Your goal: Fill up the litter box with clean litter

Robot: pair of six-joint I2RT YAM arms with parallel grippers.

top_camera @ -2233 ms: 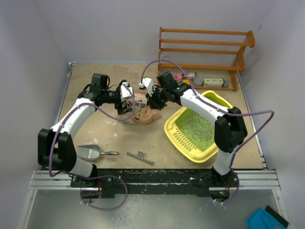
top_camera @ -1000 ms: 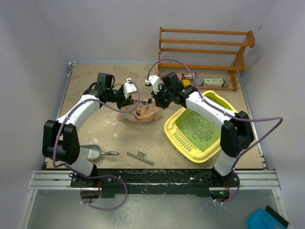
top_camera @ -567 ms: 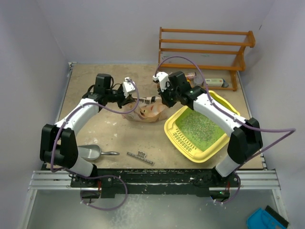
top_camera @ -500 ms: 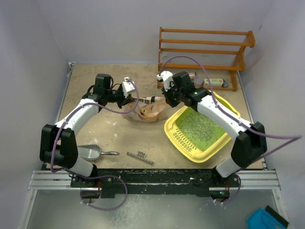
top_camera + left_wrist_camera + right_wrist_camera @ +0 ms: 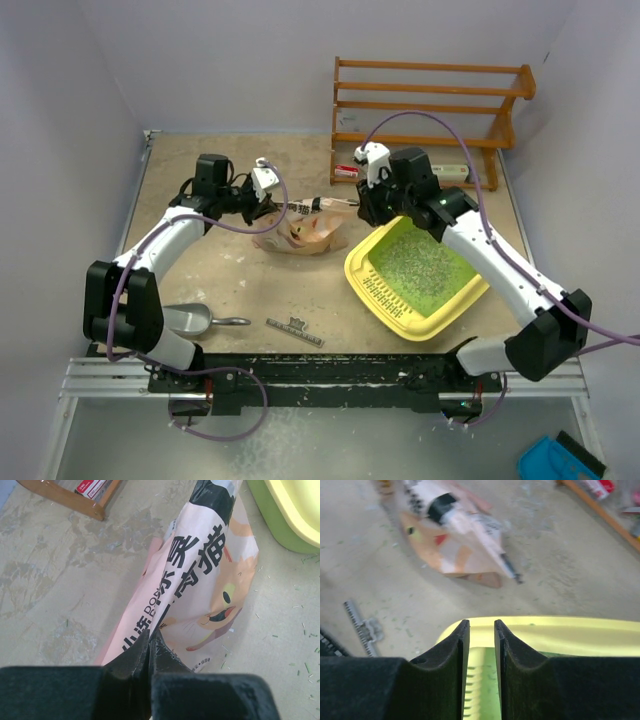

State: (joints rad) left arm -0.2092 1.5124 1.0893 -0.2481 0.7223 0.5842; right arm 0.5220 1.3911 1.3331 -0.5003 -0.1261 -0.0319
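The left claw [image 5: 150, 640] pinched the bag [image 5: 200, 580] by its edge. The right claw [image 5: 479, 630], narrowly parted and empty, hovered over the rim of the box [image 5: 415, 325], which sat right of the bag with litter [image 5: 415, 260] thinly covering its floor. Pouring well likely needed the bag's mouth raised above that rim; whether the bag was open or held more was hidden.

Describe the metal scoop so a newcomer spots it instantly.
Go to the table's near-left corner, beside the left arm. The scoop lies there, its thin handle pointing right toward a dark toothed strip. It is the only shiny silver, bowl-shaped thing there.
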